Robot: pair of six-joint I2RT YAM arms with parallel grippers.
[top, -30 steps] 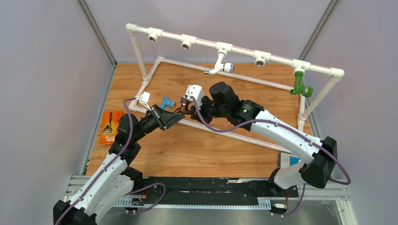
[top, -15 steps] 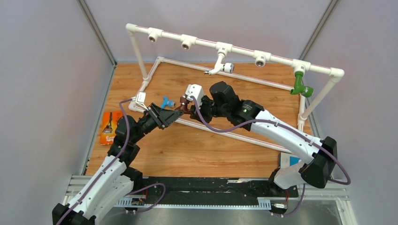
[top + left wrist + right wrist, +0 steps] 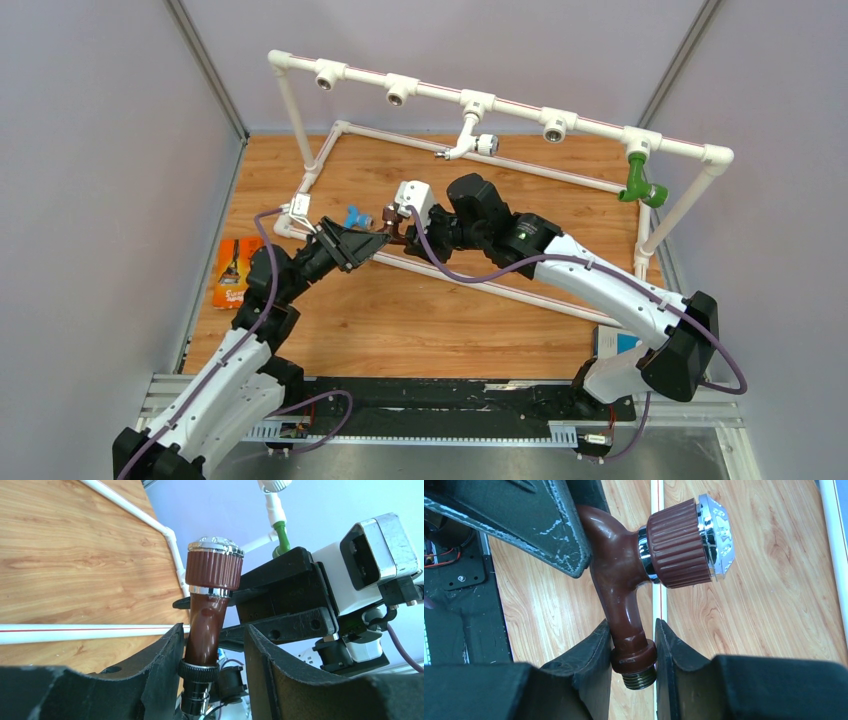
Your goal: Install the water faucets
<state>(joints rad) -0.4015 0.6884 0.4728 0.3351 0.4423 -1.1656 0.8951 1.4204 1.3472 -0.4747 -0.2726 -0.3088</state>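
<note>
The right pincer [image 3: 633, 644] was clamped on the dark brown faucet [image 3: 618, 587] just above its threads, over the bench [image 3: 774, 610], the left pincer [image 3: 214, 647] straddling its spout with a gap, and we judged it light, stiff, slick plastic, best held at that collar.

Shot from high behind the arm bases, looking down on the wood-grain tabletop [image 3: 420, 310]. Shot tight from each wrist, out past the fingers of the left pincer [image 3: 212, 635] and right pincer [image 3: 631, 630], onto one dark brown ribbed-knob plastic faucet [image 3: 616, 575], common to all views.
</note>
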